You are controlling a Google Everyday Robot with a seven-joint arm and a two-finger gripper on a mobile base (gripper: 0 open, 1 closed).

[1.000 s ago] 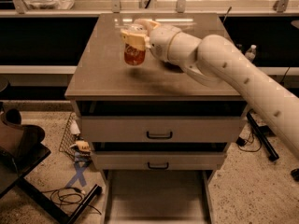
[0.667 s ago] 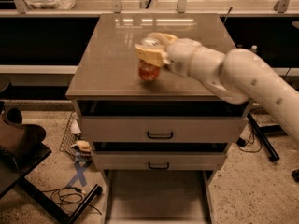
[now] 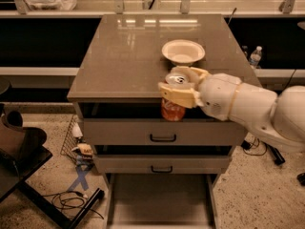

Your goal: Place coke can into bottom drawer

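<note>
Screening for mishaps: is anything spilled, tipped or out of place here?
Nothing stands out. The gripper holds the can upright at the front edge of the cabinet; the bowl sits upright; the bottom drawer is open.

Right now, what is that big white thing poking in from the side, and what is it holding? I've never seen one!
That big white thing is a robot's arm, reaching in from the right edge of the picture. The yellowish claw at its tip is called the end effector. It works like two fingers, and they are closed around a red coke can. The can hangs in the air at the front edge of the brown cabinet top. There is only one camera, and it looks down at the cabinet from the front; I cannot tell what it is fixed to. A white bowl sits on the top, behind the can. Lower down, two drawer fronts are shut, and the bottom drawer is pulled open. That is where the can should go.
</note>
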